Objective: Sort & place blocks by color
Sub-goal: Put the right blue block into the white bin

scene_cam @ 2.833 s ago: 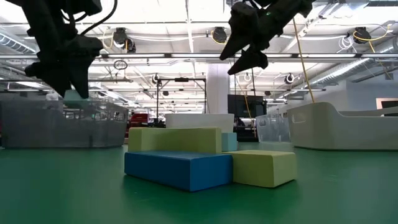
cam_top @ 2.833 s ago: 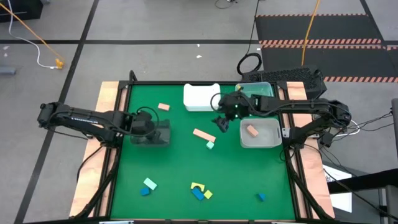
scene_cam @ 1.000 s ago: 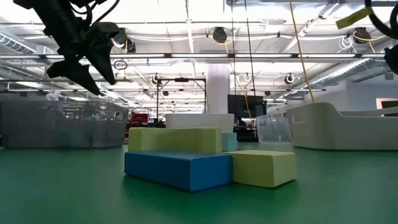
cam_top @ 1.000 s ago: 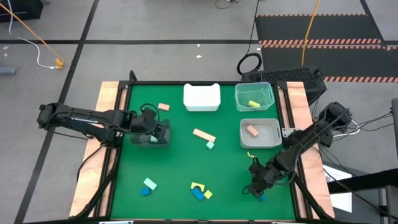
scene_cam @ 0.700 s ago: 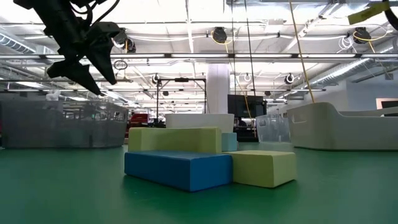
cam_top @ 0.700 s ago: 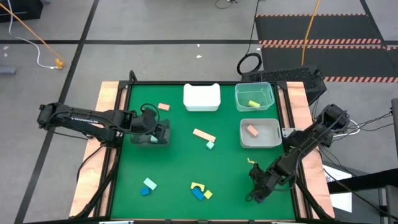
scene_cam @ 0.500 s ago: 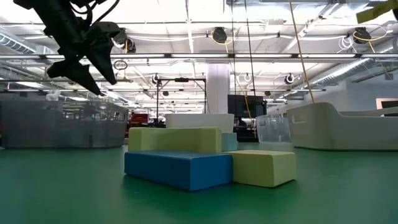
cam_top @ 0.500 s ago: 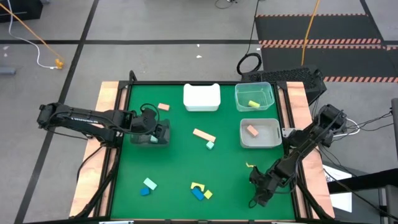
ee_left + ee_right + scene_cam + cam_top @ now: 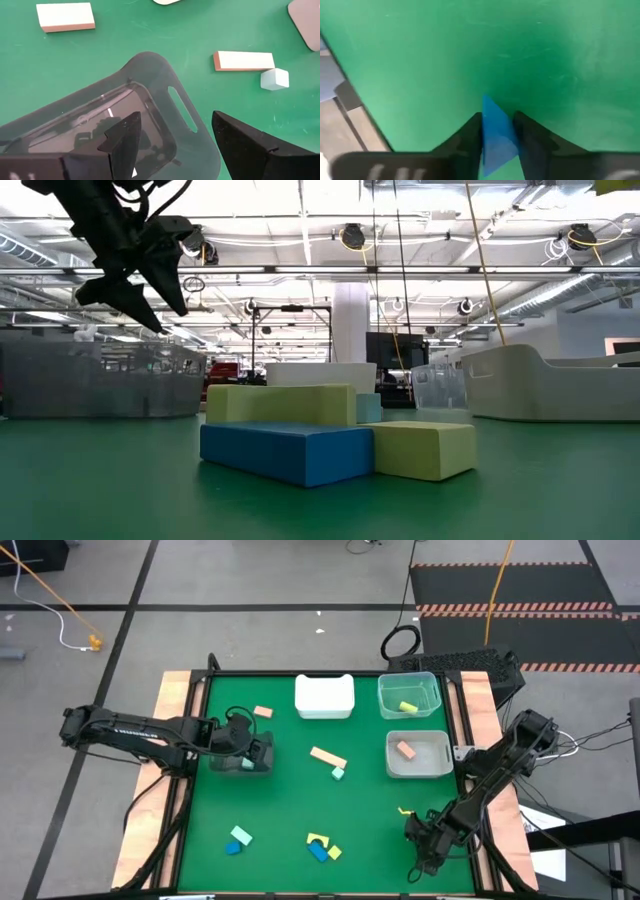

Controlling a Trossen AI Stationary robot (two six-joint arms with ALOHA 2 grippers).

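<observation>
Fingers of the right gripper (image 9: 497, 132) are pinching a blue block (image 9: 496, 137) at the table's near right corner, likely for lifting; the left gripper (image 9: 172, 137) is hovering spread over the dark bin (image 9: 150, 107), waiting.

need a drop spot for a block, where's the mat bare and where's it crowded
Bare: the stretch between the dark bin under the left gripper and the mint block; also between the grey bin and the right gripper. Crowded: the blue and yellow cluster.
</observation>
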